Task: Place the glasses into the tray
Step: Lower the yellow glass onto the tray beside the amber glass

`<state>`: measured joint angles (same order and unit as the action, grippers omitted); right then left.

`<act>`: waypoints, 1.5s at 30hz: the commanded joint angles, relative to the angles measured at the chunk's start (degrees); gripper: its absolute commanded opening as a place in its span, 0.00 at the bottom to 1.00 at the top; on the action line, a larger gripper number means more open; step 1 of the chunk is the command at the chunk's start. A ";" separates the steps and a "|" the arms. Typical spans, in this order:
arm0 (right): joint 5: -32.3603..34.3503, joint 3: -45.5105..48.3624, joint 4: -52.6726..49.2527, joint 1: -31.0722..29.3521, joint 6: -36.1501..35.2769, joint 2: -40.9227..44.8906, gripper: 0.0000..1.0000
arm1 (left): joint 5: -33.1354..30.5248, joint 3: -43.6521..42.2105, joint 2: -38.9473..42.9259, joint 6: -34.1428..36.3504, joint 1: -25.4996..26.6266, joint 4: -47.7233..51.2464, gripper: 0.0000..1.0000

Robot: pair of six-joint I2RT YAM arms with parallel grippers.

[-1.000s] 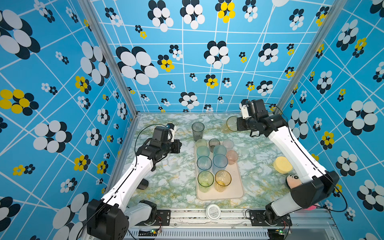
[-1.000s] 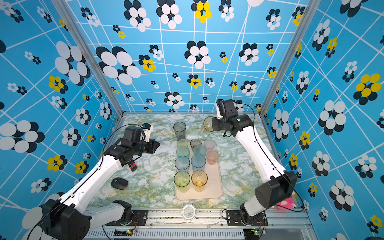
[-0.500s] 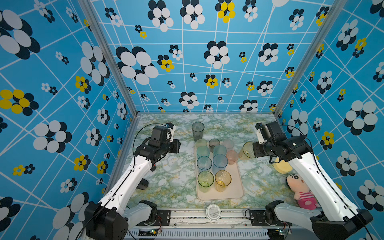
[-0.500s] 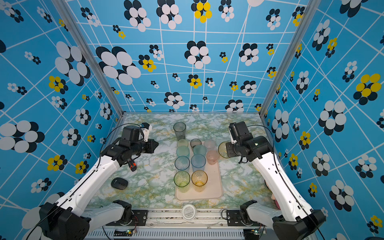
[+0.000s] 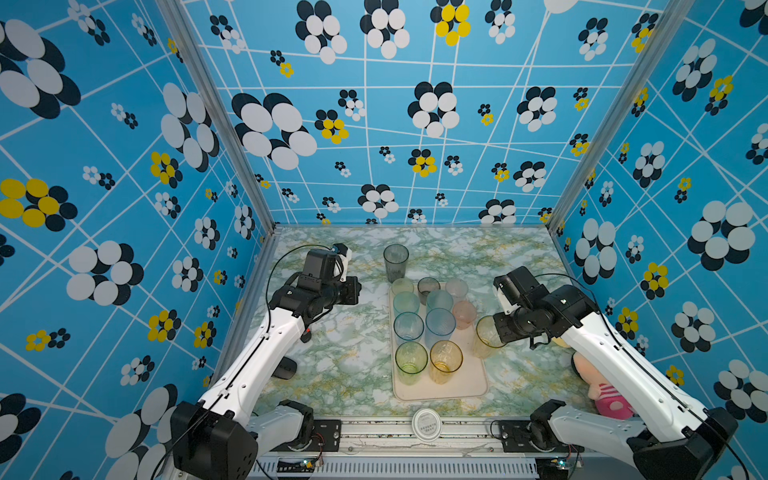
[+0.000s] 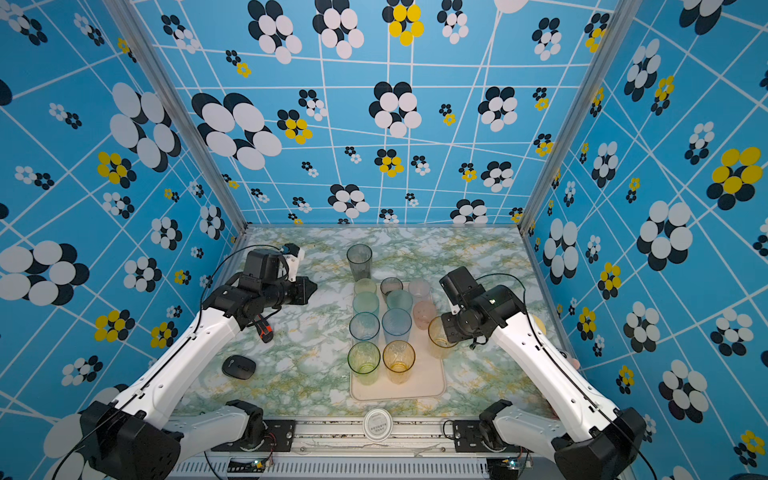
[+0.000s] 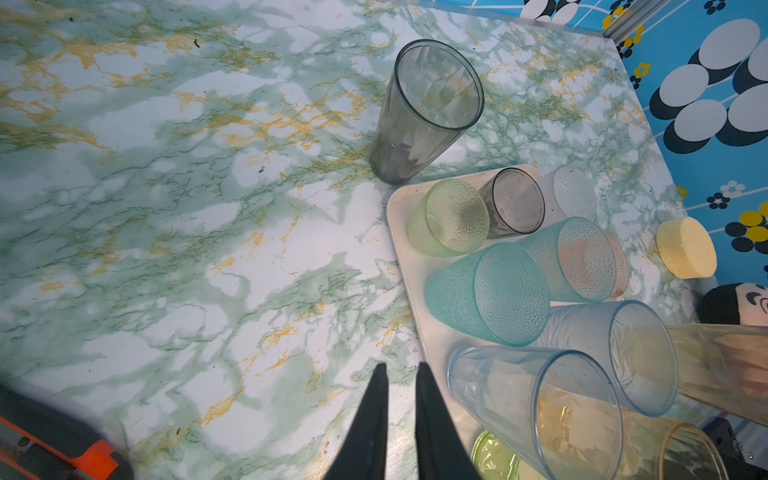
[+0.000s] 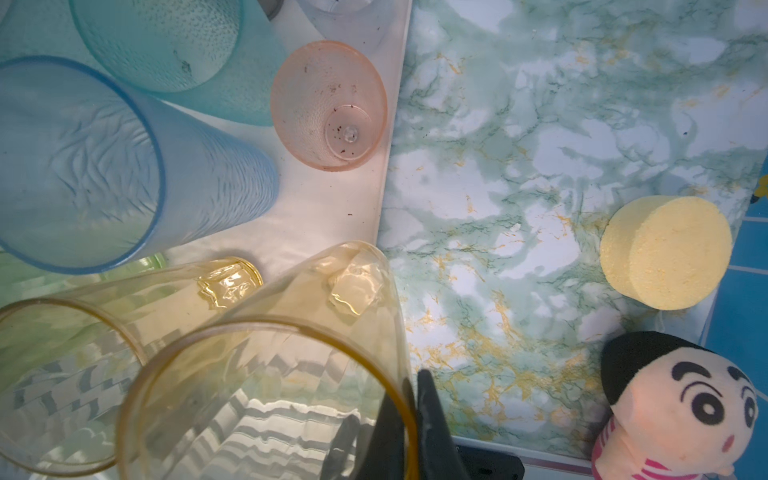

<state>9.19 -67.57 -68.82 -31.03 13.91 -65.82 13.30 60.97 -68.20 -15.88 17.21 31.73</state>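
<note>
My right gripper (image 5: 497,332) (image 8: 409,390) is shut on the rim of an amber glass (image 5: 484,343) (image 8: 266,374), one finger inside and one outside. That glass hangs upright at the right edge of the cream tray (image 5: 469,382) (image 8: 324,208); whether it touches the tray I cannot tell. Several glasses stand in the tray, among them a green one (image 5: 410,361), another amber one (image 5: 445,359) and a pink one (image 8: 328,104). A tall smoky grey glass (image 5: 395,262) (image 7: 424,116) stands on the table behind the tray. My left gripper (image 5: 353,291) (image 7: 401,365) hovers left of the tray, shut to a thin slit and empty.
A yellow disc (image 8: 665,253) and a plush doll (image 5: 602,386) lie right of the tray, under the right arm. A round white lid (image 5: 427,424) sits at the front rail. A black mouse (image 6: 239,367) and an orange-black tool (image 6: 264,328) lie on the left side.
The right arm has carried the amber glass from the back of the table forward and in to the tray's right edge. The left arm has hardly moved.
</note>
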 commanded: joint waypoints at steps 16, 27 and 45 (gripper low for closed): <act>-3.80 6.63 -0.27 -6.96 10.24 2.28 0.00 | 0.32 1.58 -1.14 -0.03 0.37 0.18 0.16; -3.44 8.44 0.17 -7.62 11.22 2.37 0.00 | 0.41 1.43 -1.06 0.08 0.31 0.18 0.16; -2.83 10.79 2.72 -10.13 13.20 2.01 0.00 | 0.59 1.60 -0.97 0.06 0.45 0.09 0.16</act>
<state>5.67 -57.12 -66.81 -40.56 25.78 -64.01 13.34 61.04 -69.06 -15.88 17.28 31.70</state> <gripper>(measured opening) 0.067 0.163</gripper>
